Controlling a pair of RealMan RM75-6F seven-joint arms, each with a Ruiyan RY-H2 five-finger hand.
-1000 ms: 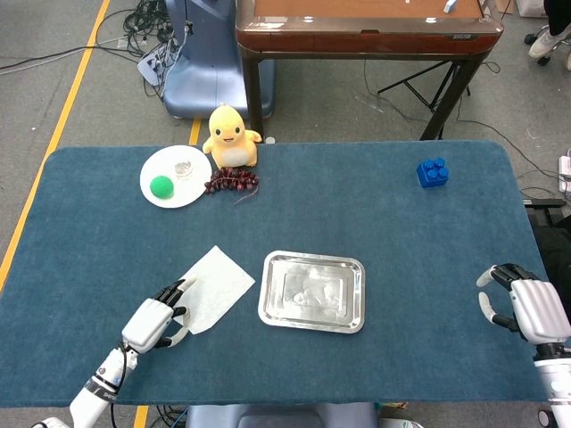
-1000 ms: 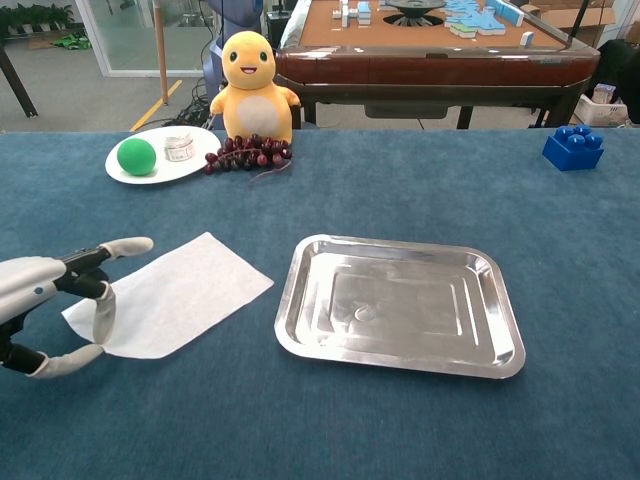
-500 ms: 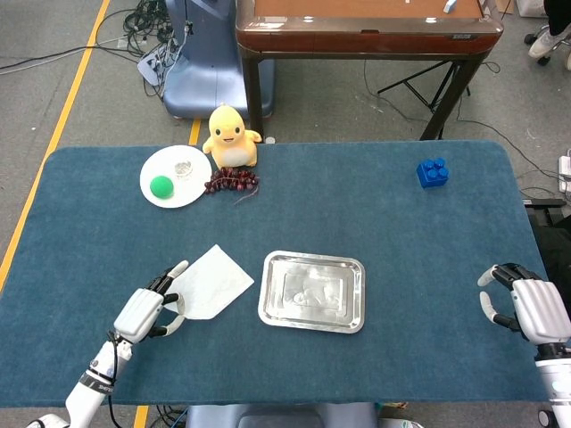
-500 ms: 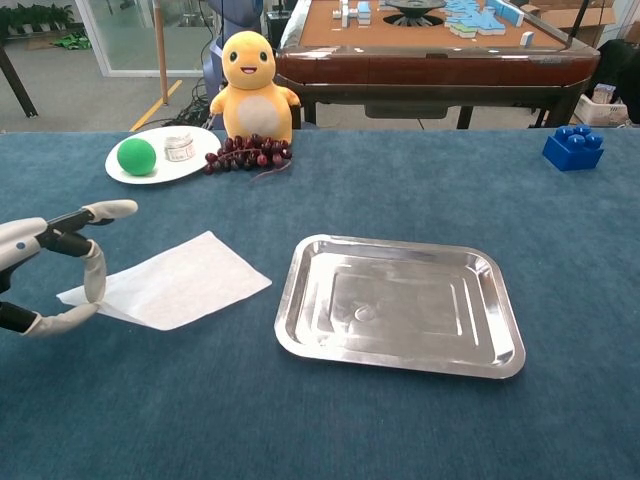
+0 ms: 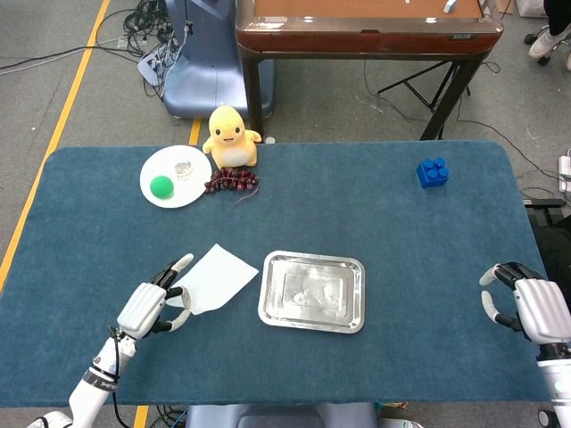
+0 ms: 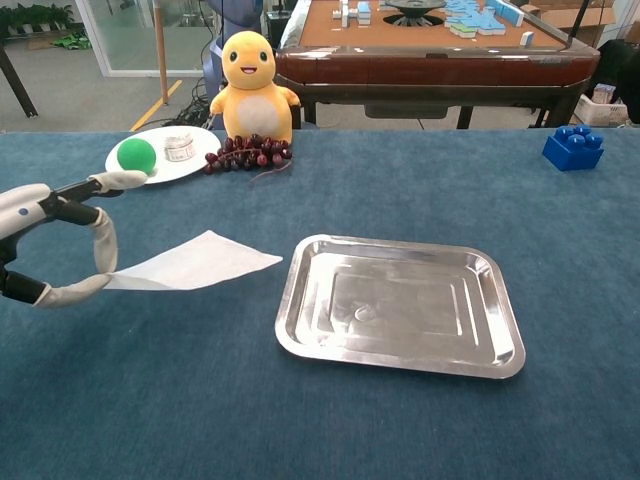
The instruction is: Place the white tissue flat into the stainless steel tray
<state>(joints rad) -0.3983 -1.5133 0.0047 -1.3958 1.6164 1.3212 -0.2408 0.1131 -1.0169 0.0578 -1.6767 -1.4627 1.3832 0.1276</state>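
Observation:
The white tissue slopes down from my left hand to the blue table, left of the stainless steel tray. My left hand pinches the tissue's near left corner, with the other fingers spread. The tissue's far edge stops just short of the tray's left rim. The tray holds nothing. My right hand hovers above the table's right edge with fingers curled in, holding nothing; the chest view does not show it.
At the back left stand a white plate with a green ball and a small glass, a yellow plush toy and dark grapes. A blue brick sits back right.
My left hand has lifted the tissue's near side off the table and carried it a little rightward toward the tray; the sheet now slopes down from the hand to the table. The right hand has not moved.

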